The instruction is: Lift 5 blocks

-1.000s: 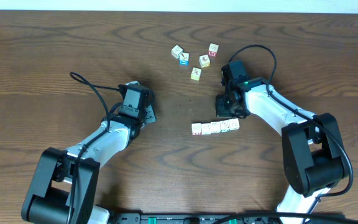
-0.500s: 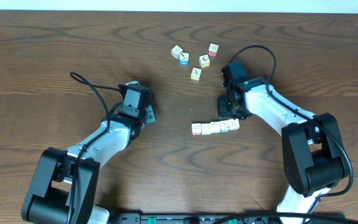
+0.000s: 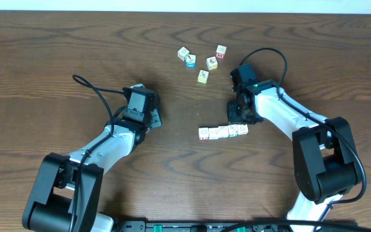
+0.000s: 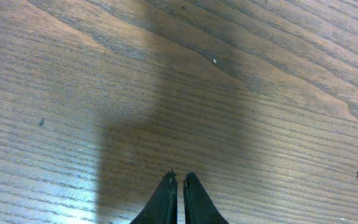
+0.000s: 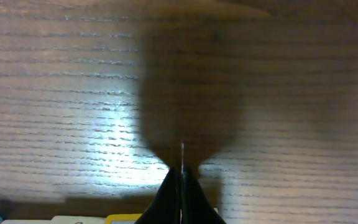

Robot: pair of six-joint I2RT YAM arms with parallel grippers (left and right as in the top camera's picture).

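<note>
Several cream-white blocks [image 3: 223,132] lie side by side in a short row right of the table's middle. My right gripper [image 3: 236,118] is shut and empty, its tips just behind the right end of the row. In the right wrist view the shut right gripper [image 5: 181,169] hangs over bare wood, and block tops [image 5: 67,219] peek in at the bottom edge. My left gripper [image 3: 153,120] rests low on the table well left of the row. It is shut on nothing, and the left wrist view shows the left gripper [image 4: 178,177] over wood only.
A loose cluster of small cubes lies at the back: a cream one [image 3: 183,53], one with a blue face [image 3: 190,61], one with a red face [image 3: 221,51], and two more [image 3: 203,77] nearby. Cables loop from both arms.
My right gripper has shifted very slightly to the right behind the row. The blocks and the left arm have not moved.
</note>
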